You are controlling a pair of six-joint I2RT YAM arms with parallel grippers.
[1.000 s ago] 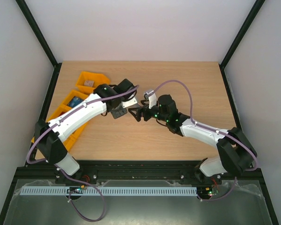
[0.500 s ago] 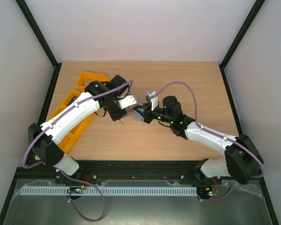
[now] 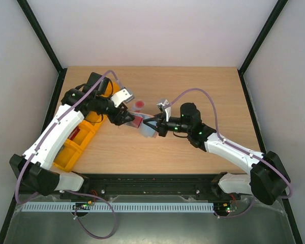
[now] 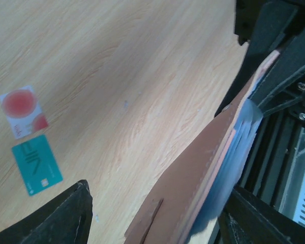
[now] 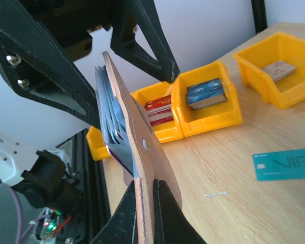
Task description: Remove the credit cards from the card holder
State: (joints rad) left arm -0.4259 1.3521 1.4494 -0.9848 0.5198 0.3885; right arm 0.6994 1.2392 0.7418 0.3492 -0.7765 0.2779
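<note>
Just swapped grip: left tool (image 3: 123,119) open now, right tool (image 3: 152,124) clamped on card holder (image 5: 137,152). Teal card (image 4: 36,163) and pink-white card (image 4: 23,111) out, flat on tabletop (image 3: 193,91) between centre and left edge. Not done yet.

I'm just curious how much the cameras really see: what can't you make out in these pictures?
- Card holder pockets: edge-on in both wrist views, so how many cards are left inside cannot be told.
- Teal card: missing from the top view, apparently behind the left gripper.
- Pale card print: blurred in the left wrist view.
- Orange bins contents: too small to read in the right wrist view.
</note>
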